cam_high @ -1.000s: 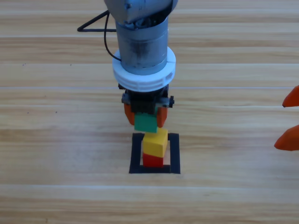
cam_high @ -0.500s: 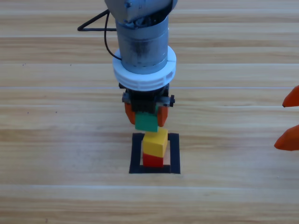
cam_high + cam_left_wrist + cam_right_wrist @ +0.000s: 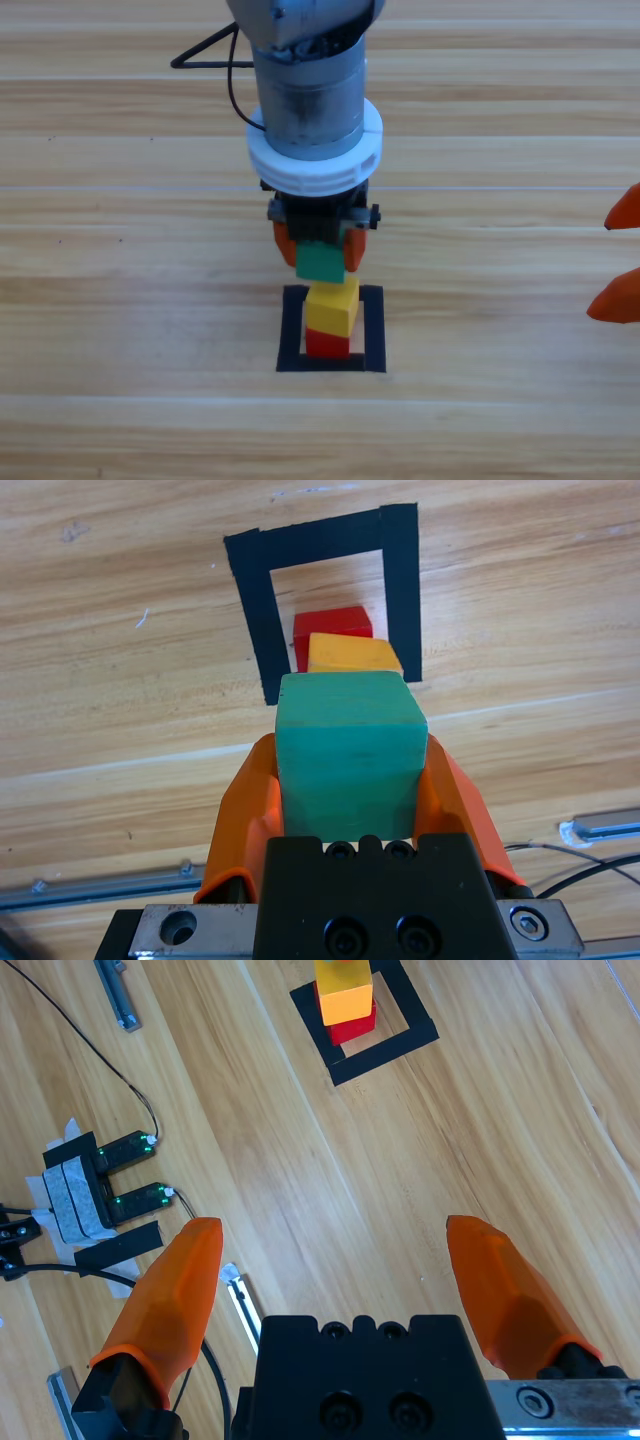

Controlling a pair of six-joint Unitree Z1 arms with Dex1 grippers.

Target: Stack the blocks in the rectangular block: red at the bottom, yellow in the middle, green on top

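Two stacked cubes, yellow on red, inside tape outline; left gripper clamping green above; right gripper waiting, agape.

Even, bright light; my view is sharp, with only faint shadow beside the rectangular block.

The high view looks straight down on the table, the left arm entering from 12 o'clock, the right from 3 o'clock. The left wrist view sits close, facing down past its jaws toward 12 o'clock. The right wrist view looks from farther off. All three share the tape outline and yellow block.
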